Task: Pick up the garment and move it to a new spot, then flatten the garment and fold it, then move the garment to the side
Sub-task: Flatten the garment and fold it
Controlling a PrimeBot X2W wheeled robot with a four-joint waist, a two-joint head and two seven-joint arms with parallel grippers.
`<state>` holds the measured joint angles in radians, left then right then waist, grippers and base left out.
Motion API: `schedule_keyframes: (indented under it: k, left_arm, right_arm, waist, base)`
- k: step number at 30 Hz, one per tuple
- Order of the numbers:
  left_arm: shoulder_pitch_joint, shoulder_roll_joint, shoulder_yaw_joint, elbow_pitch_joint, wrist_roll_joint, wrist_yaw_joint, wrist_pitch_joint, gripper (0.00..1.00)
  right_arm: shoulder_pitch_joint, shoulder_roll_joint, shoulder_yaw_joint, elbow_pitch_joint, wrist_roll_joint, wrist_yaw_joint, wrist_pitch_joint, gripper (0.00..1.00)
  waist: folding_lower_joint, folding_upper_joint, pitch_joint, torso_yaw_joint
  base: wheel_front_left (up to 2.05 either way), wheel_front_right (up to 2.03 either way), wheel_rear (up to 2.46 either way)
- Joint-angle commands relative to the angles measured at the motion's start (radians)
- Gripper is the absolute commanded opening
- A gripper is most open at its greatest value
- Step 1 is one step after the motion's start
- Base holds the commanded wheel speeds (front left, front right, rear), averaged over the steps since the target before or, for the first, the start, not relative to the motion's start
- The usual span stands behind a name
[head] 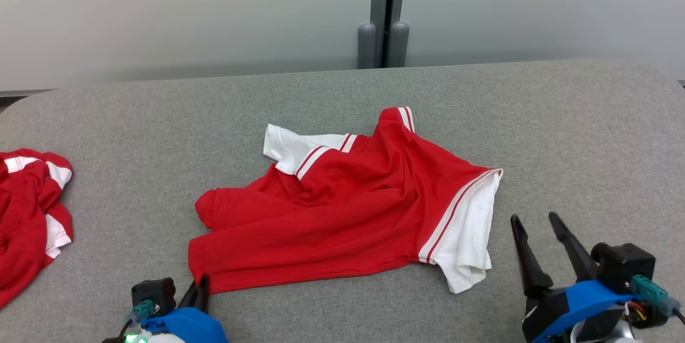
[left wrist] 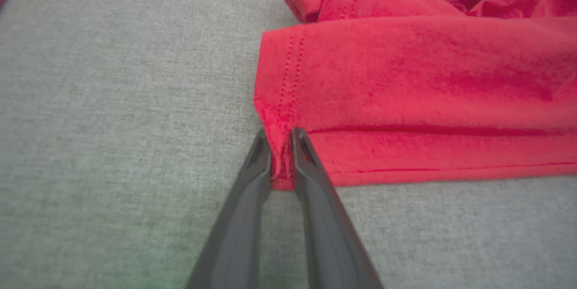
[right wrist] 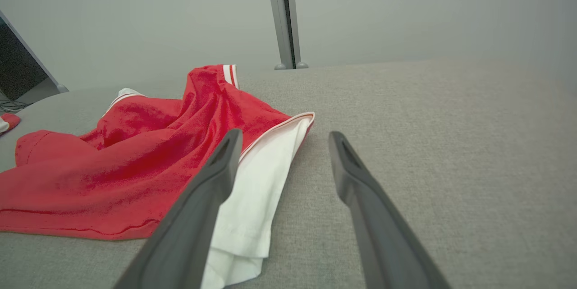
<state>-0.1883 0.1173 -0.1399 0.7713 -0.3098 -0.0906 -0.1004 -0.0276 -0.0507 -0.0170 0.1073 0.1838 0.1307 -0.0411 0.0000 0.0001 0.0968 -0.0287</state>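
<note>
The grey cloth-covered table spans the head view. At its middle lies the red and white shirt, rumpled and partly doubled over. One white sleeve spills toward the robot's right and the other is bunched at the far side. A second red garment sits heaped at the table's left edge, well apart from the shirt.

The right gripper hovers just beside the near white sleeve with its fingers spread wide, touching nothing. The left gripper is pressed together on the shirt's near-left hem corner, with a narrow ridge of red cloth pinched between its fingertips.

That bite looks slim. It sits right at the corner, so a quick lift or sideways pull could draw the hem out of the fingers. Whether the pinch takes both layers or only the top one cannot be told; with one layer, the shirt would probably open unevenly and twist. Lifted from this single corner, the loose right side would likely drag and bunch further. A carry to the left risks tangling with the second garment.
</note>
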Motion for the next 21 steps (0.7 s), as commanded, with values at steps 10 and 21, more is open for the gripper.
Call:
schedule_keyframes:
  k: [10, 21]
  left_arm:
    - [0.027, -0.011, -0.020, 0.046, -0.022, -0.015, -0.061, 0.00]
    - [-0.008, -0.013, -0.043, 0.070, -0.032, -0.022, -0.082, 0.00]
  right_arm:
    - [-0.035, 0.000, -0.009, 0.149, 0.129, 0.000, 0.183, 1.00]
    - [-0.168, -0.001, 0.084, 0.354, 0.260, 0.000, 0.177, 1.00]
  waist:
    - [0.0000, -0.0001, 0.003, 0.014]
    - [0.0000, -0.0001, 0.018, 0.032]
  base:
    - [0.00, 0.00, 0.00]
    - [0.00, 0.00, 0.00]
